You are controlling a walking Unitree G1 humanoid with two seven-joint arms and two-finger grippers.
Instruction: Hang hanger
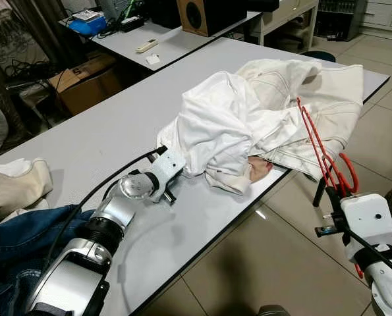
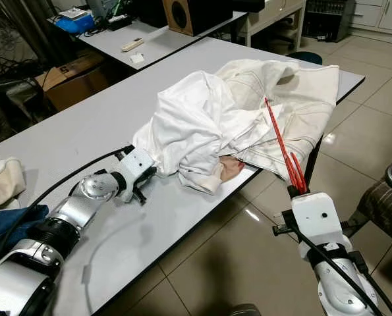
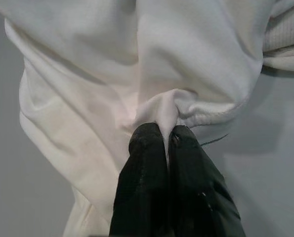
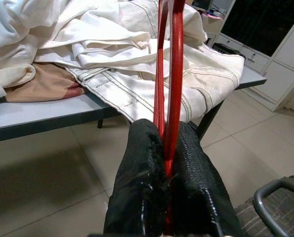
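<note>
Across the grey table (image 1: 103, 138) sprawls a heap of white garments (image 1: 261, 118), reaching its far corner and right edge. Low over the tabletop, the left gripper (image 3: 167, 136) pinches a fold of the white cloth at the heap's near edge. Off the table's right edge, above the tiled floor (image 1: 261, 263), the right gripper (image 4: 169, 148) is clamped on the red hanger (image 1: 317, 148), which slants up over the garments. Denim (image 1: 11, 250) lies at the near left.

Cluttered workroom — grey tables (image 1: 116, 131), speaker (image 1: 202, 14) (tiled floor (image 1: 275, 263))
</note>
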